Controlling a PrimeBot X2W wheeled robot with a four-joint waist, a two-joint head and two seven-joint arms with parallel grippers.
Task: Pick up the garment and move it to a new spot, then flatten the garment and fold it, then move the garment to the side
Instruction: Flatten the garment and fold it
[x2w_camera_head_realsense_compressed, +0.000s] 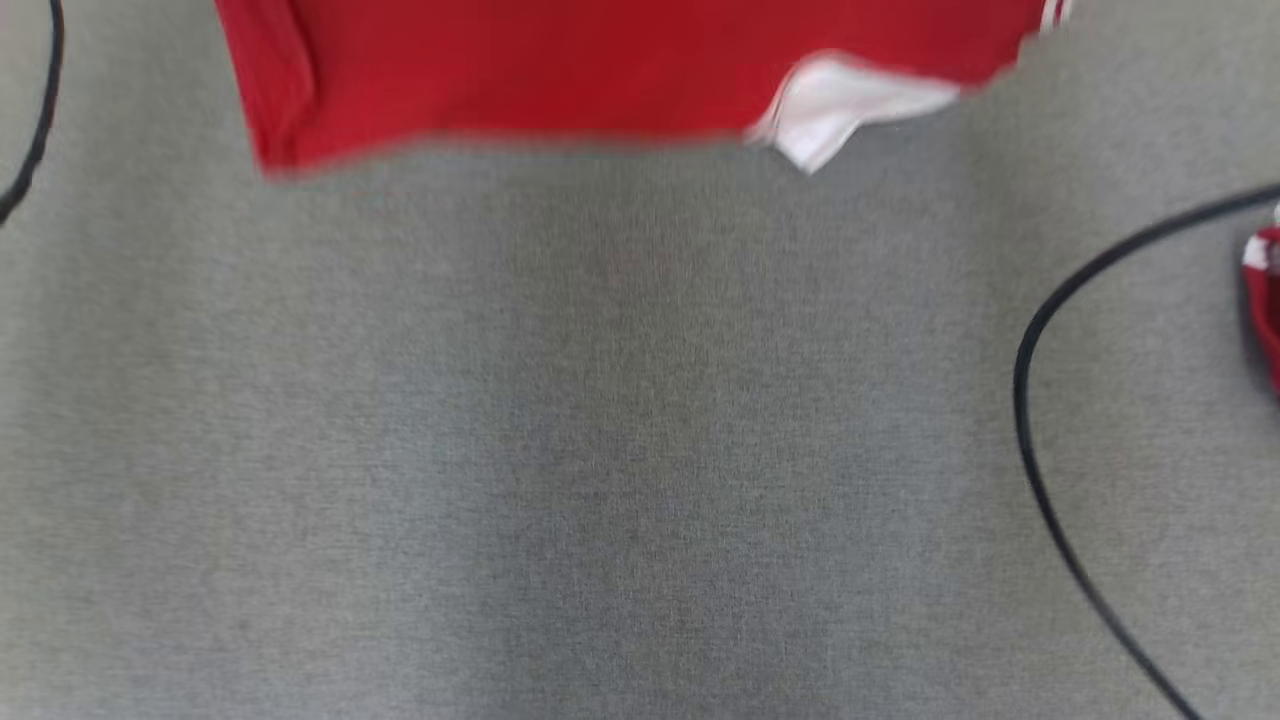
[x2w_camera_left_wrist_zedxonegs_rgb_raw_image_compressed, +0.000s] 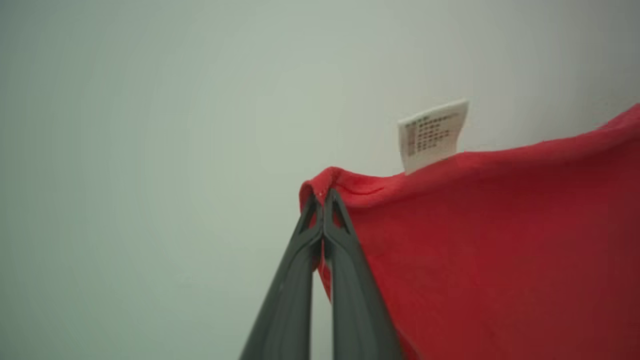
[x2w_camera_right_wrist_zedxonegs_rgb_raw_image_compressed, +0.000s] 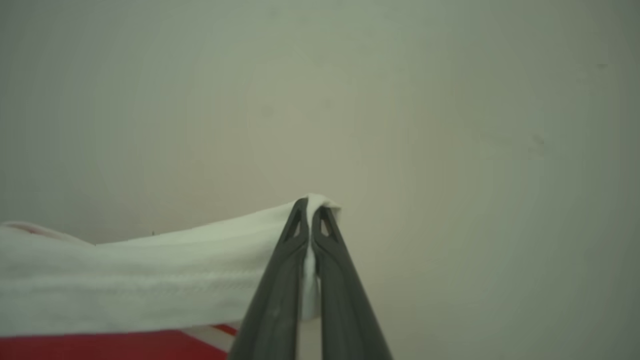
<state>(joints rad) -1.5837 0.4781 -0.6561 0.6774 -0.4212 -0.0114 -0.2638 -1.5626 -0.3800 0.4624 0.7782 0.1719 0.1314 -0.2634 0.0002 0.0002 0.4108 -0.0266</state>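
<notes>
The garment (x2w_camera_head_realsense_compressed: 560, 70) is red with white trim and hangs across the top of the head view above the grey surface, its lower edge blurred. In the left wrist view my left gripper (x2w_camera_left_wrist_zedxonegs_rgb_raw_image_compressed: 323, 196) is shut on a red corner of the garment (x2w_camera_left_wrist_zedxonegs_rgb_raw_image_compressed: 480, 240), next to a white care label (x2w_camera_left_wrist_zedxonegs_rgb_raw_image_compressed: 431, 134). The right wrist view has my right gripper (x2w_camera_right_wrist_zedxonegs_rgb_raw_image_compressed: 310, 204) shut on a white band of the garment (x2w_camera_right_wrist_zedxonegs_rgb_raw_image_compressed: 150, 275), with red cloth showing below the band.
A grey felt-like surface (x2w_camera_head_realsense_compressed: 620, 450) spreads under the hanging cloth. A black cable (x2w_camera_head_realsense_compressed: 1040, 420) curves along the right side and another black cable (x2w_camera_head_realsense_compressed: 40, 120) at the far left. A red and white item (x2w_camera_head_realsense_compressed: 1264, 300) sits at the right edge.
</notes>
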